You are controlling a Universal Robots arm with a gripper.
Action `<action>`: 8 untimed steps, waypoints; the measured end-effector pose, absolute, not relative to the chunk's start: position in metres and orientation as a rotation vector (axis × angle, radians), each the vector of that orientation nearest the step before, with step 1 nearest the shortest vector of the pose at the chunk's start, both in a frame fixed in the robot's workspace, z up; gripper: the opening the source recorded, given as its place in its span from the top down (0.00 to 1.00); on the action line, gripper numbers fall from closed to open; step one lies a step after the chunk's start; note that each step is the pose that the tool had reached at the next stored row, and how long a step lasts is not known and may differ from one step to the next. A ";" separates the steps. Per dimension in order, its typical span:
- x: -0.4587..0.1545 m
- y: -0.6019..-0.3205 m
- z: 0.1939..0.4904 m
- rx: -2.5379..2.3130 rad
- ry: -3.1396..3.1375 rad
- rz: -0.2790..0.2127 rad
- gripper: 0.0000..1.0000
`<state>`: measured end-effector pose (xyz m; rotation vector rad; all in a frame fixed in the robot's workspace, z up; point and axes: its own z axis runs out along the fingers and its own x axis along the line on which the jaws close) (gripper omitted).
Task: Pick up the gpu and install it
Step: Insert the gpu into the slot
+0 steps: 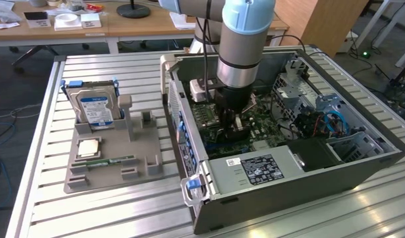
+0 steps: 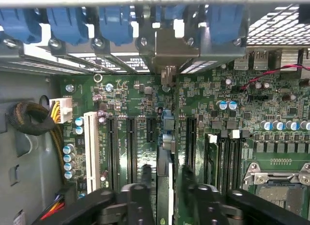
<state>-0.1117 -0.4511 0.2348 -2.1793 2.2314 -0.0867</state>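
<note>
The tool is lowered deep inside the open computer case, hemmed in by the case wall on the exterior view's left and the drive cage and cables on the exterior view's right. The gpu stands on edge in a motherboard slot, its bracket end up at the rear slot openings under the blue latches. The two black fingers flank the card, parted slightly; whether they touch it cannot be told. On the table, a grey holder carries a hard drive.
</note>
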 end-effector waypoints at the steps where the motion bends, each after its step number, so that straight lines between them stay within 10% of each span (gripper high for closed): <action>1: -0.112 -0.451 0.235 -2.179 2.231 -0.086 0.62; 8: -0.112 -0.451 0.243 -2.180 2.231 -0.087 0.43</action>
